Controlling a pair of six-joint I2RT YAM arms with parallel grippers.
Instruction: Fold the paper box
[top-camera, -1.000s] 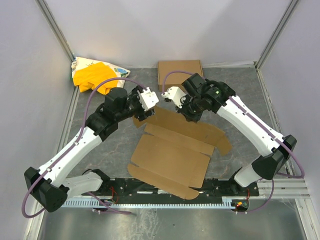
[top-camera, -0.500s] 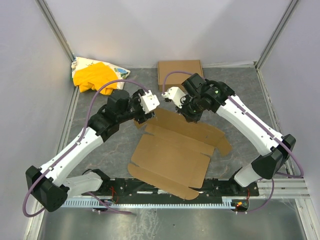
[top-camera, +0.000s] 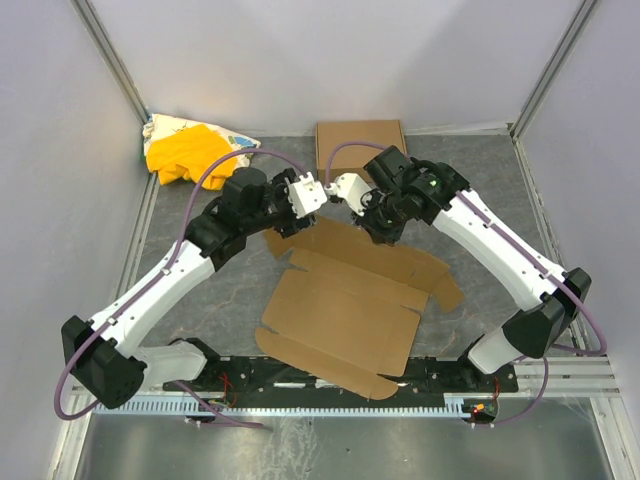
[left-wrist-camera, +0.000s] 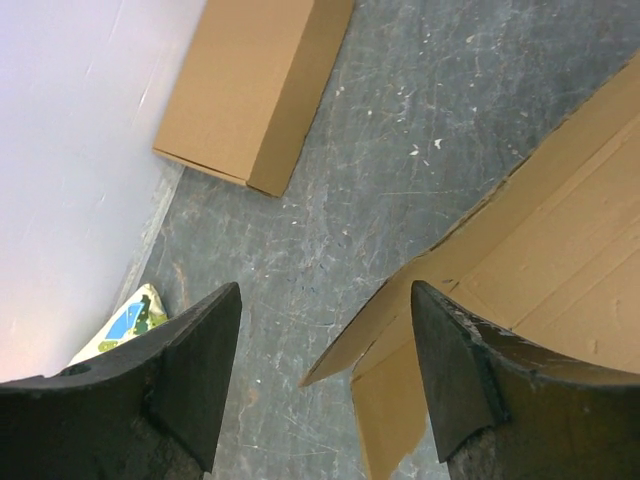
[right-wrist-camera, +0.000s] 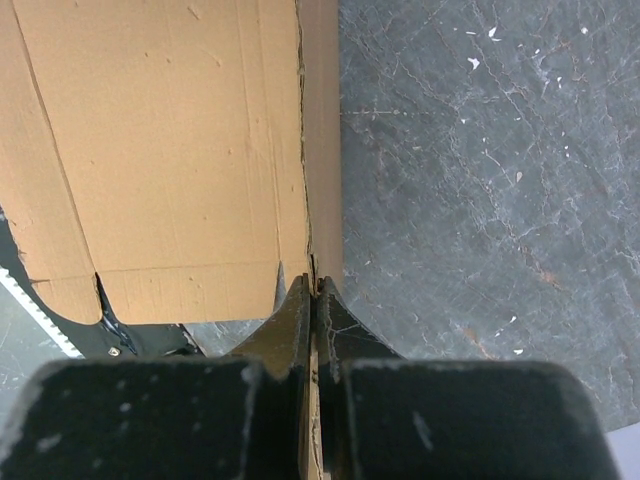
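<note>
Folding barely begun: right gripper (right-wrist-camera: 312, 285) pinches box (top-camera: 345, 300) far edge; left gripper (left-wrist-camera: 325, 297), open, should next grasp corner flap (left-wrist-camera: 385, 345).

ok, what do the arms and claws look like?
The left arm and right arm have white links, black joints and a purple cable each. The left claw and right claw have black tapered fingers. A green light marks the right arm.

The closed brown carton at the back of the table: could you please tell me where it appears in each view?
Top external: the closed carton sits at the back centre, by the wall.
Left wrist: closed carton at upper left, by the wall.
Right wrist: not in it.
Shared landmark: the unfolded box, seen in all three views.
</note>
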